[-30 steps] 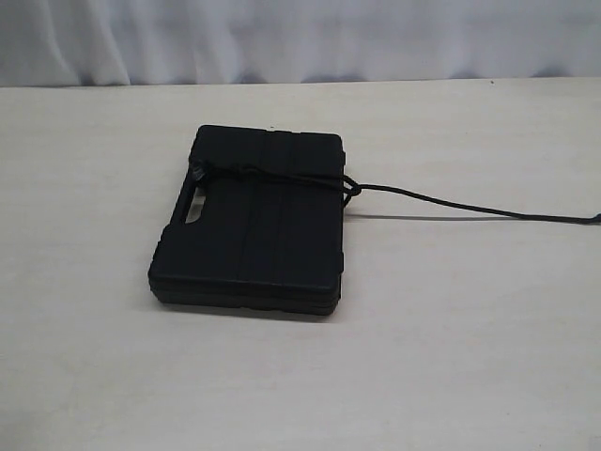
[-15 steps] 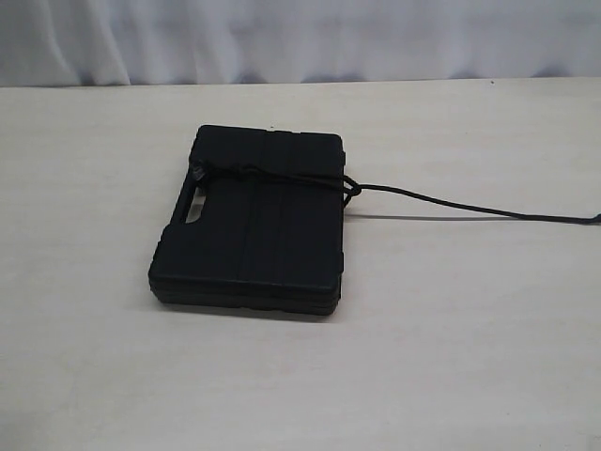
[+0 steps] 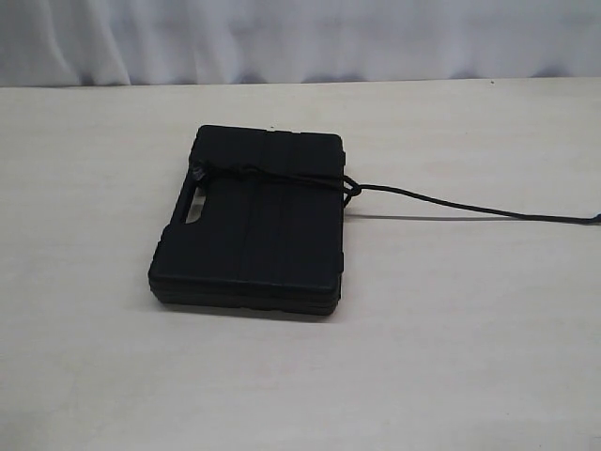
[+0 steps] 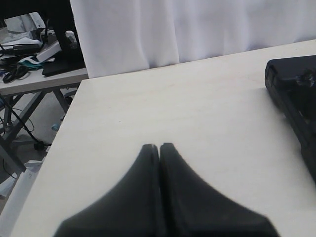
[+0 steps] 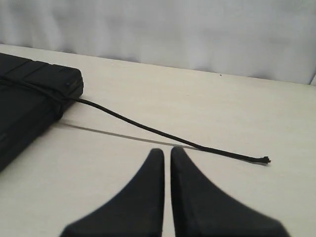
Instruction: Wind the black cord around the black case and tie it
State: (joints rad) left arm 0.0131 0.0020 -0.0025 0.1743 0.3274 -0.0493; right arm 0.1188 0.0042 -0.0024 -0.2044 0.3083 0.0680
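Observation:
The black case [image 3: 249,225] lies flat near the middle of the table. The black cord [image 3: 272,177] crosses its lid near the far end and is knotted at the case's right edge [image 3: 351,186]. Its loose tail [image 3: 470,208] trails right along the table. Neither gripper shows in the exterior view. My left gripper [image 4: 159,147] is shut and empty above bare table, well apart from the case [image 4: 294,96]. My right gripper [image 5: 167,151] is shut on nothing, just short of the cord tail [image 5: 148,129], whose frayed end [image 5: 265,159] lies free. The case [image 5: 27,106] sits off to one side.
A white curtain [image 3: 300,38] hangs behind the pale table [image 3: 451,357]. In the left wrist view the table's side edge [image 4: 61,118] drops off to the floor, with a cluttered second table [image 4: 34,54] beyond it.

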